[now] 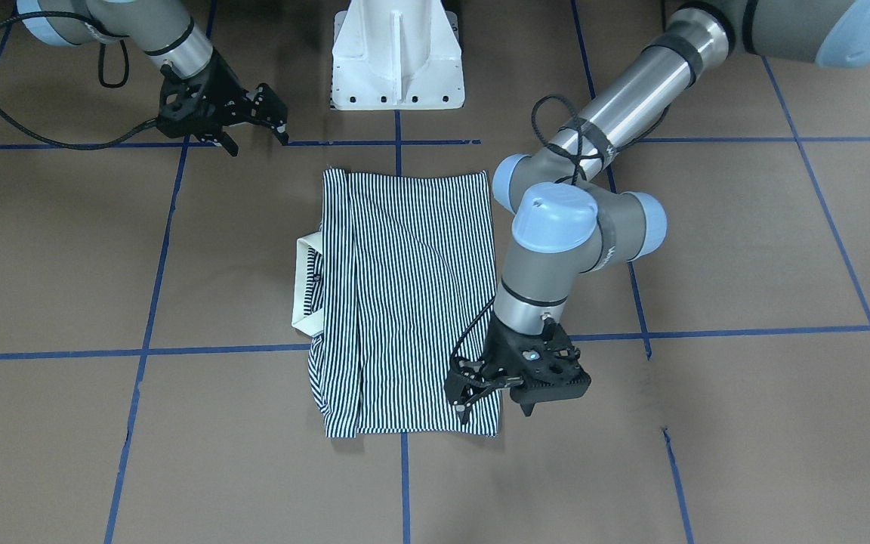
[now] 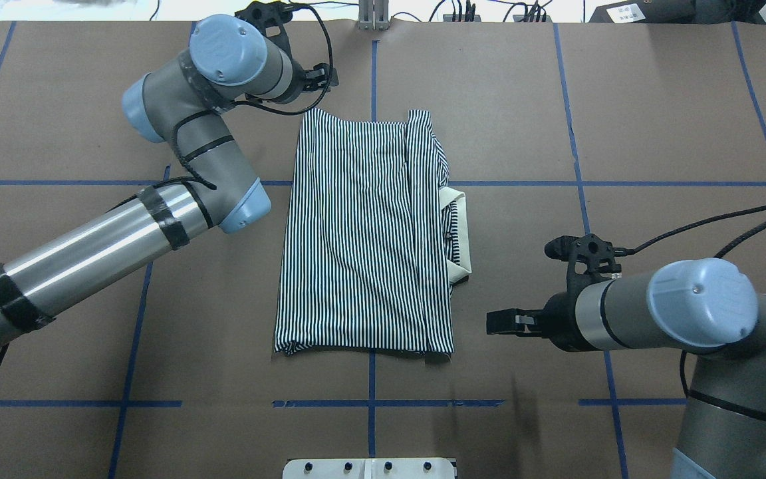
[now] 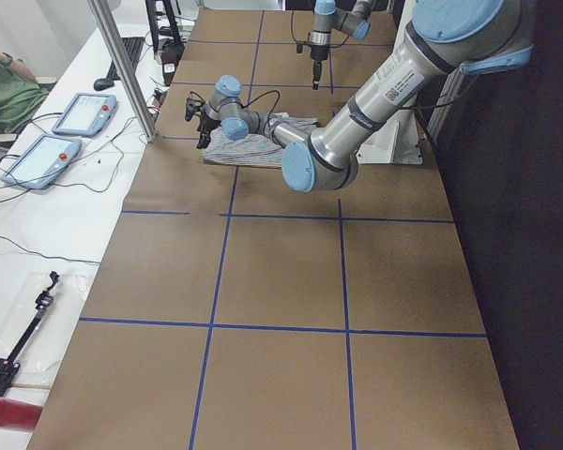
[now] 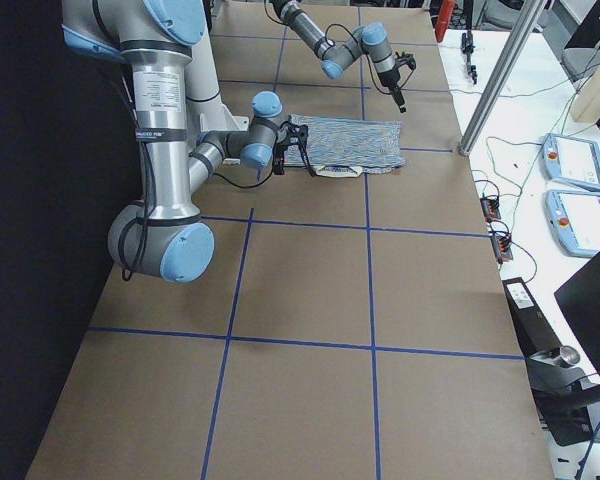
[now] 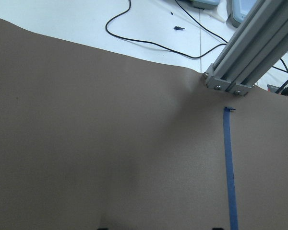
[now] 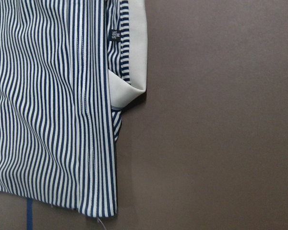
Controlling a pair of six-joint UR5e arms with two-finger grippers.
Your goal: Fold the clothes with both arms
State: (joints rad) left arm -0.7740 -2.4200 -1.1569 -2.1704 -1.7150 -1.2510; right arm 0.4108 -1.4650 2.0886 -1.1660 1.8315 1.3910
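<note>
My polo shirt [image 2: 363, 233] lies folded flat on the table [image 2: 655, 133], collar [image 2: 457, 233] poking right. My left tool [image 1: 495, 412] hangs wide open and empty by its far left corner. My right tool [image 1: 257, 143], likewise open and empty, sits off its near right. It looks like light, limp cloth, so I'd pinch corners through every layer.

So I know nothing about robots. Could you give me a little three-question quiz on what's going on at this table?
1. True or false: the right end effector is gripping the striped shirt.
2. The cream collar pokes out of the folded shirt toward: A) the robot's right, B) the robot's left, C) the robot's base.
3. Fill in: the left end effector hovers by a corner of the shirt with its jaws ____.

Key: 1 false, it is off to the side and holds nothing. 2 A. 3 open.
</note>
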